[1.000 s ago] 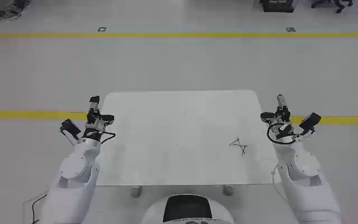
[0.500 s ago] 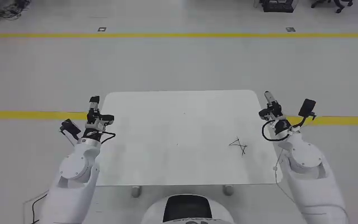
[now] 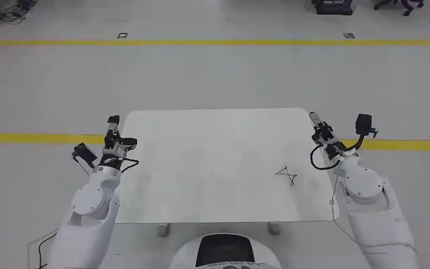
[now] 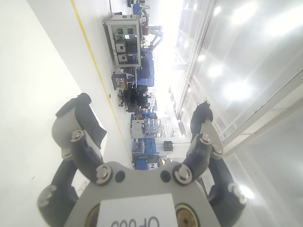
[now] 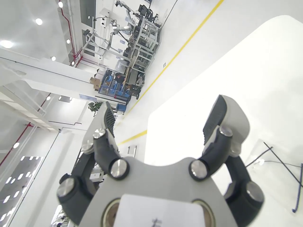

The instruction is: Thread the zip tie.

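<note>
My left gripper point(image 4: 142, 102) and right gripper point(image 5: 163, 109) gape wide at opposite table point(image 3: 215, 134) edges, zip ties point(image 3: 287, 175) lying nearer the right.

Zip ties point(image 3: 287, 175): thin black strips, lying loose and flat on the white bench point(image 3: 215, 134). They cross one another in a small, spidery tangle, so how many there are cannot be told. They sit in the right half of the bench, near its right edge and closer to the front edge than the back, short of the front-right corner. One strip ends in a slight hooked curl. No strip is seen threaded into a loop.
</note>
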Robot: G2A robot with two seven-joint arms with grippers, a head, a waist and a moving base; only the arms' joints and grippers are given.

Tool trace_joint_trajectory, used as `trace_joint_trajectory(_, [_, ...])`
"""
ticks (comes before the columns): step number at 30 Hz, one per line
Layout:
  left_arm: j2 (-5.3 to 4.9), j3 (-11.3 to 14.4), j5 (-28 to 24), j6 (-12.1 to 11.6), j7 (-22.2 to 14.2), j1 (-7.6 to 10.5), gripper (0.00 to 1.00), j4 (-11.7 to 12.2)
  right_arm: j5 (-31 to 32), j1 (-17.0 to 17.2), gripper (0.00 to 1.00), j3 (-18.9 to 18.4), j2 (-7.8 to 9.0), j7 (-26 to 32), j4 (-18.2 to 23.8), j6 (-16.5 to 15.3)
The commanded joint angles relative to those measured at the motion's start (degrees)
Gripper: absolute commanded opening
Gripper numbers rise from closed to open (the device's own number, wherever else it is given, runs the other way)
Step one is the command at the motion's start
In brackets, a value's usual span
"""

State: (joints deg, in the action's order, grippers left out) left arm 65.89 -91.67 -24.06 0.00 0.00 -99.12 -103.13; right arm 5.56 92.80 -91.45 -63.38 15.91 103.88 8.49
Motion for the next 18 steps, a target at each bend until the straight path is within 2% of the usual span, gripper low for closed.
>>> trace_joint_trajectory(1, [0.0, 0.0, 0.0, 0.0, 0.0, 0.0, 1.0, 0.0, 9.09, -2.29, 1.0, -0.39, 0.66, 7.17, -0.18, -0.2])
trace_joint_trajectory(6, [0.0, 0.0, 0.0, 0.0, 0.0, 0.0, 1.0, 0.0, 19.47, -6.03, 1.0, 0.9, 1.78, 19.32, -1.99, -0.21])
trace_joint_trajectory(8, [0.0, 0.0, 0.0, 0.0, 0.0, 0.0, 1.0, 0.0, 20.61, -7.01, 1.0, 1.57, 1.96, 22.56, -2.47, -0.62])
trace_joint_trajectory(18, [0.0, 0.0, 0.0, 0.0, 0.0, 0.0, 1.0, 0.0, 21.64, -7.16, 1.0, 1.74, 2.05, 22.99, -2.52, -1.3])
